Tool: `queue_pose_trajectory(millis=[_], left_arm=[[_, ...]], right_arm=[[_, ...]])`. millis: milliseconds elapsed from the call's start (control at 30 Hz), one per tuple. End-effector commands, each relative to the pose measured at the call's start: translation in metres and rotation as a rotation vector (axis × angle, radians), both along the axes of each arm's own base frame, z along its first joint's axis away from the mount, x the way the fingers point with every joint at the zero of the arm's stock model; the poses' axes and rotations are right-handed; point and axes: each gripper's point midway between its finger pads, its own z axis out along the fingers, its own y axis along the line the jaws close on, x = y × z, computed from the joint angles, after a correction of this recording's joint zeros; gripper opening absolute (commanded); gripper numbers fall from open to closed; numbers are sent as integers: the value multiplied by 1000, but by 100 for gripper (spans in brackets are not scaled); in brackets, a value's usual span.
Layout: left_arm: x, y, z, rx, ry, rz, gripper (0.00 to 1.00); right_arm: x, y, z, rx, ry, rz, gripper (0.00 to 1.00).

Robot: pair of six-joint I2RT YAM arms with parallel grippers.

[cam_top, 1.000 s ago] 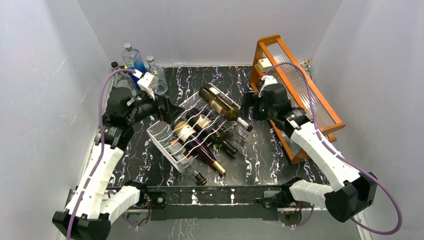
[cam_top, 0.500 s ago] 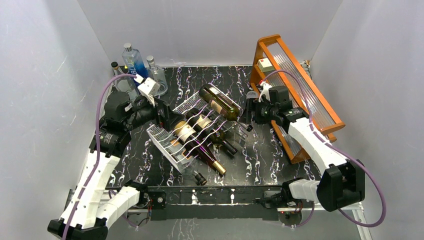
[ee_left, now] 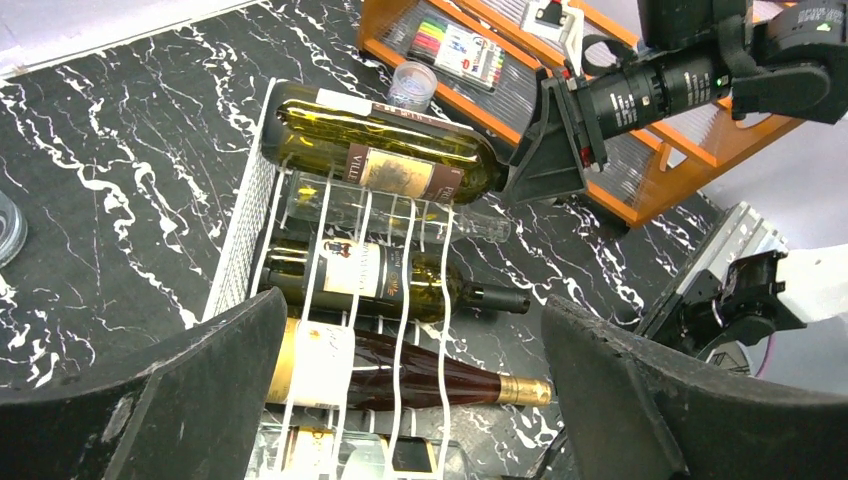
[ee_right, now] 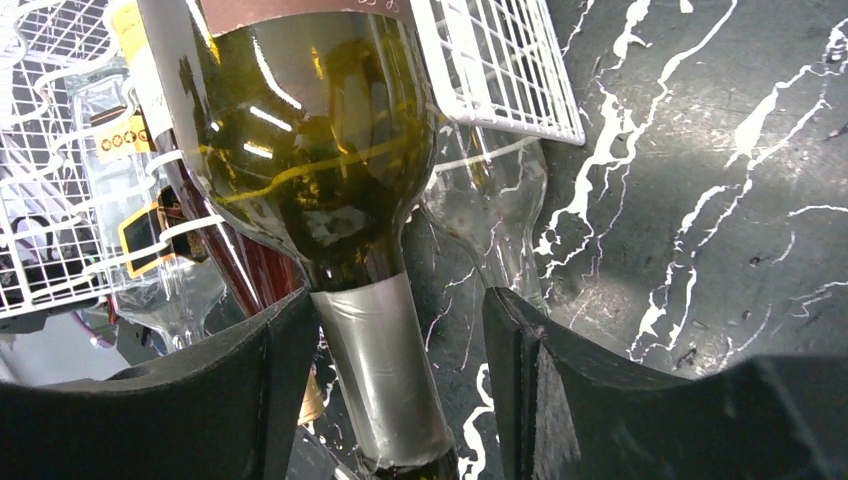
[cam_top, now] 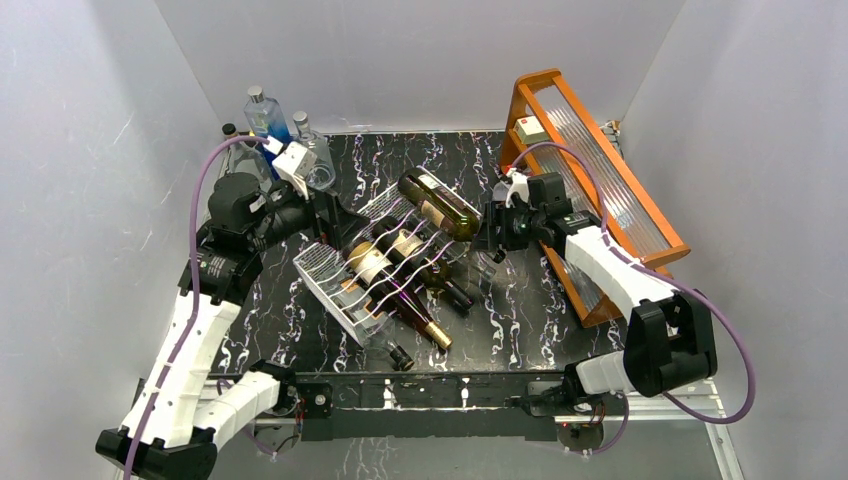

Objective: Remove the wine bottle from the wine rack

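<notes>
The white wire wine rack lies at the table's middle with several bottles in its cradles. On its top far row rests a green wine bottle with a tan label, its neck pointing right. My right gripper stands round that grey-foiled neck. The left finger touches the foil, while a gap shows between the foil and the right finger. My left gripper hovers wide open over the rack's left end, holding nothing. In the left wrist view the green bottle lies across the top.
An orange wooden frame with ribbed clear panels stands close behind the right arm. Clear glass bottles stand at the back left. A dark green bottle and a gold-capped red one lie lower in the rack.
My right gripper moved down onto the top bottle's neck and its jaws narrowed around it. The left arm shifted slightly, its gripper still wide open.
</notes>
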Motion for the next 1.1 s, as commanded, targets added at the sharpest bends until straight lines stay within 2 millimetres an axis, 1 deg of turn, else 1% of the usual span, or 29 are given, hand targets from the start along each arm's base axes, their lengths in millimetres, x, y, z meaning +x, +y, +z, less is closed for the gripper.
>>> queue_pose_trajectory(millis=[0, 133, 200, 300, 400, 533, 733, 833, 867, 933, 1000, 1067], left_arm=[[-2, 4, 12, -47, 19, 57, 98], [-2, 11, 7, -61, 54, 122, 98], [-3, 11, 10, -78, 55, 130, 98], [0, 16, 15, -105, 67, 184, 98], [6, 21, 13, -115, 98, 238, 98], [6, 10, 17, -132, 117, 176, 98], [12, -2, 15, -157, 163, 136, 98], [11, -8, 13, -167, 186, 99, 98], [11, -10, 13, -171, 193, 88, 98], [10, -15, 13, -183, 205, 58, 98], [8, -23, 16, -204, 206, 9, 98], [6, -29, 18, -224, 212, -33, 98]], right_arm=[[9, 10, 13, 41, -57, 64, 69], [8, 10, 12, 36, -61, 70, 64], [7, 10, 13, 44, -58, 70, 61], [1, 12, 15, 64, -56, 79, 60], [-4, 12, 15, 83, -71, 74, 59], [-8, 14, 16, 107, -74, 80, 58], [-12, 12, 11, 107, -77, 77, 58], [-14, 10, 16, 103, -94, 78, 58], [-15, 9, 17, 97, -105, 75, 59], [-14, 3, 17, 75, -129, 54, 67], [-13, -1, 15, 64, -148, 34, 68], [-15, -1, 17, 72, -155, 37, 67]])
